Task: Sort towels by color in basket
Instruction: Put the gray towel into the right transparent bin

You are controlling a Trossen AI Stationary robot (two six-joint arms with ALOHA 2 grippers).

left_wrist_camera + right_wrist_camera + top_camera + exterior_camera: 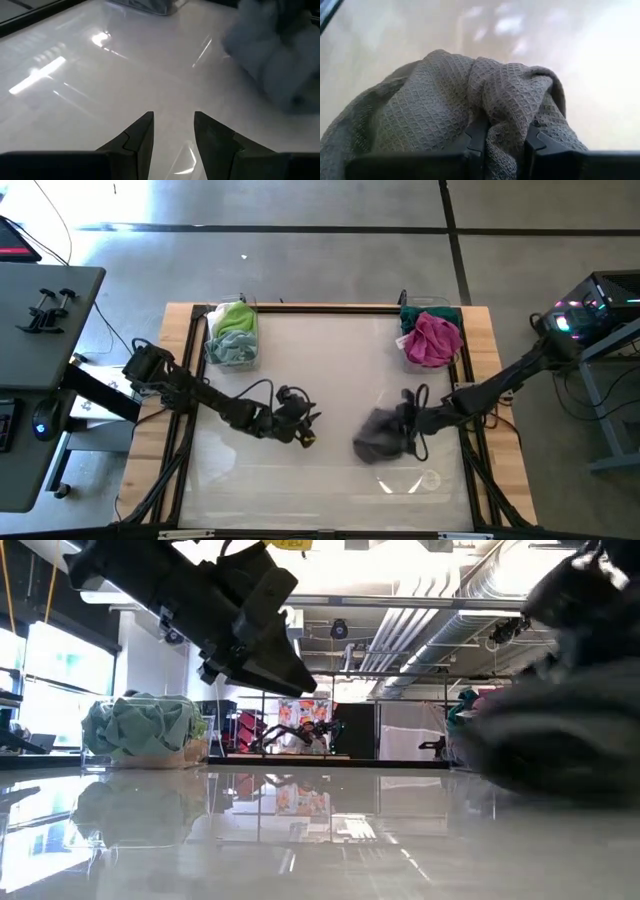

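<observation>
A grey-brown towel [378, 438] hangs bunched from my right gripper [405, 425], which is shut on it at the table's right middle. In the right wrist view its waffle weave [435, 110] fills the middle and lower part of the picture. My left gripper [305, 425] stands open over bare table left of the middle, nothing between its fingers [140, 132]; the towel [280, 60] shows off to one side of it. Lime green and mint towels [233, 332] lie heaped in the far left basket, a magenta towel [433, 340] and a dark green one [428, 313] in the far right basket. My right gripper pinches a raised fold of the grey-brown towel [506, 125] between its two fingers, several layers thick. The fingers slant down from the table's right side. The rest of the cloth hangs slack around and below them; whether its lower end rests on the table I cannot tell.
The two clear baskets stand at the far corners, left [210, 352] and right [460, 350]. A black frame [180, 430] edges the glossy white table. Bare table [330, 360] lies between the baskets and along the near edge.
</observation>
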